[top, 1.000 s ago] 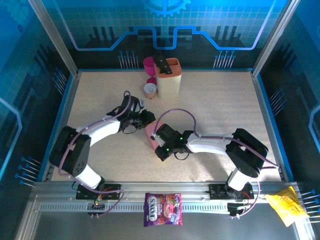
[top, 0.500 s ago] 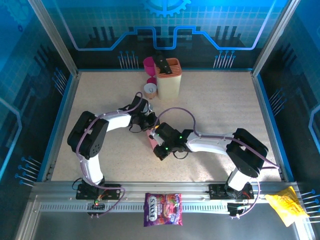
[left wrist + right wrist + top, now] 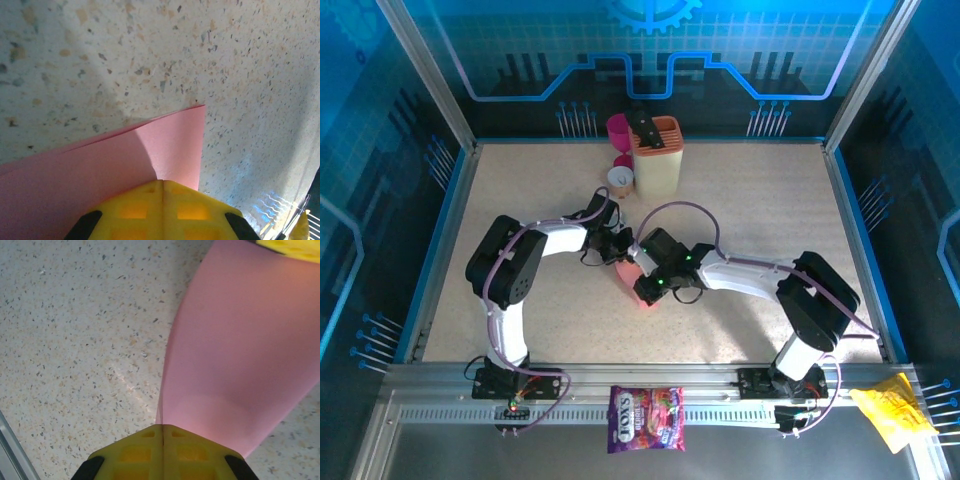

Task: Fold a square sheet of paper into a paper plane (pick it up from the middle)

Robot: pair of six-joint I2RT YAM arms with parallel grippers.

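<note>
Since a second ago the left arm has folded its elbow inward, lowering the left gripper point(image 3: 617, 250) beside the right gripper point(image 3: 647, 284), which has shifted slightly toward the far side. Between the two grippers is the thin salmon-pink square sheet of paper point(image 3: 626, 271), near the middle of the speckled beige bench point(image 3: 770, 200).

In the left wrist view the yellow fingers point(image 3: 135, 210) are pressed together on the sheet's edge, one corner of the sheet lying on the bench beyond them. The right gripper point(image 3: 162, 427) is likewise clamped on the sheet, which curves up and away toward the left gripper's yellow finger.

Farther back stand a cream holder with an orange top point(image 3: 657, 155) and a magenta cup point(image 3: 617, 127). A purple candy bag point(image 3: 646, 418) lies on the near rail.
</note>
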